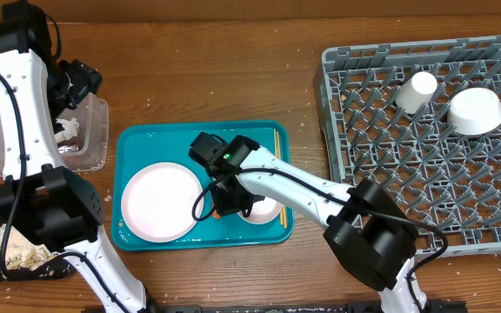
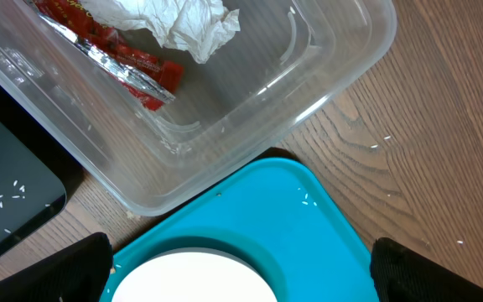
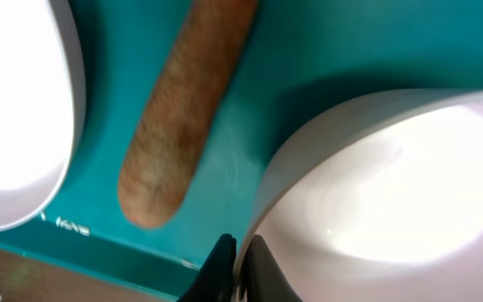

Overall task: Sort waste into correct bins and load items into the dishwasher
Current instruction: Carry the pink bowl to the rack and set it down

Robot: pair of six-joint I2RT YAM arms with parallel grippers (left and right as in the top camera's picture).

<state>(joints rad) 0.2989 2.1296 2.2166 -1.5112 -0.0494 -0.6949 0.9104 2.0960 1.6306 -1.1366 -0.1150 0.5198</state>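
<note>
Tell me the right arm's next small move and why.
Probably a short lift straight up. The right gripper looks shut on the rim of the small white bowl, which sits on the teal tray beside the carrot; raising it first should clear the tray before swinging toward the grey dish rack.

Bright, even light from above throws soft shadows on the desk (image 1: 233, 78). The right wrist view is blurred at close range, and its white bowl (image 3: 392, 184) is blown out with glare. The clear tub (image 2: 309, 84) shows sharp highlights.

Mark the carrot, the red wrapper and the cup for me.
carrot (image 3: 183, 117), right wrist view, mid-length.
red wrapper (image 2: 141, 65), left wrist view, red printed face.
cup (image 1: 417, 92), overhead view, middle of its body.
</note>
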